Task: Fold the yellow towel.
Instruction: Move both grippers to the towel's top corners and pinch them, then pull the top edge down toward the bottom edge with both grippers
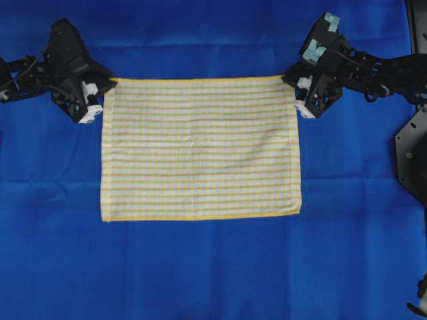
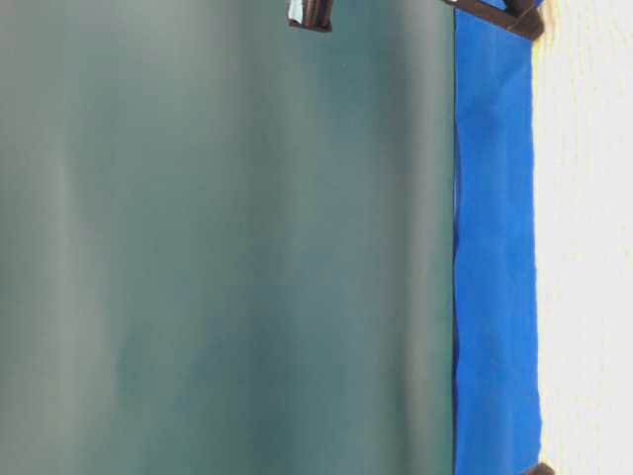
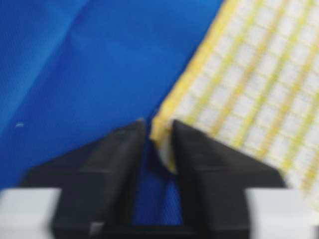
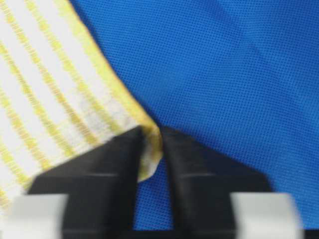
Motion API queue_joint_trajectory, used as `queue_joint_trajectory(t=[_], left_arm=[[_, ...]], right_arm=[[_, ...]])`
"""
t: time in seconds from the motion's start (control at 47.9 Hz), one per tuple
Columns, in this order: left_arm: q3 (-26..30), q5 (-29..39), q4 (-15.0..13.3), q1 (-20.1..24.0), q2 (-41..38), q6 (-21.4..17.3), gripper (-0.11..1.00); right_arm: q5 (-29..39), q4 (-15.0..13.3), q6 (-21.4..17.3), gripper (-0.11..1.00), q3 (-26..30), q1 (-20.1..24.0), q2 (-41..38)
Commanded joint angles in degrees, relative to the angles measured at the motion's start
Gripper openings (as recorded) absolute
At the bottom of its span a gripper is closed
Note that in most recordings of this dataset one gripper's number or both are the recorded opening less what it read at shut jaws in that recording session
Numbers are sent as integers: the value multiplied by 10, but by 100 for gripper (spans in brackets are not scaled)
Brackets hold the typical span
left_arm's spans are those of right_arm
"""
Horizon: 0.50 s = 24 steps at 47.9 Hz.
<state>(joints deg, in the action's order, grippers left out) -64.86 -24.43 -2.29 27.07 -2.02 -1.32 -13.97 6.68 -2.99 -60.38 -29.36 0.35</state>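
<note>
**Both claws pinched on the towel's far corners**

While the yellow towel [image 1: 200,148] lies spread flat as a rectangle in the middle of the blue cloth [image 1: 213,267] that covers the tabletop, each arm has its claw at one of the two corners along the towel's upper edge in the overhead view. The left claw [image 1: 107,83] sits at the upper left corner; its wrist view shows the two black fingers [image 3: 199,159] drawn nearly together with the yellow hem of the corner caught between their tips. The right claw [image 1: 291,81] sits at the upper right corner, and in its wrist view the fingers [image 4: 109,159] are likewise closed on the hemmed corner, which puckers up a little between them. The rest of the towel looks smooth, its lower edge lying straight and well apart from both arms. The table-level view, turned on its side, shows a strip of the blue cloth, a pale band of towel [image 2: 588,247] at the right edge and a blurred green backdrop [image 2: 227,247]
</note>
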Motion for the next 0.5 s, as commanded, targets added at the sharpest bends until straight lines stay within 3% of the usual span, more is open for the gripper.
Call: queue_joint_trajectory(t=[0.0, 0.063, 0.292, 0.48], left_arm=[[-1, 11, -1, 4, -1, -1, 9], [-2, 12, -2, 4, 0, -1, 3], [4, 13, -1, 7, 8, -3, 3], [12, 39, 0, 18, 59, -22, 3]], right_arm=[[-2, 2, 1, 6, 5, -3, 4], [-3, 2, 1, 4, 6, -3, 4], [-2, 5, -2, 4, 4, -3, 9], [-3, 19, -2, 4, -1, -3, 39]])
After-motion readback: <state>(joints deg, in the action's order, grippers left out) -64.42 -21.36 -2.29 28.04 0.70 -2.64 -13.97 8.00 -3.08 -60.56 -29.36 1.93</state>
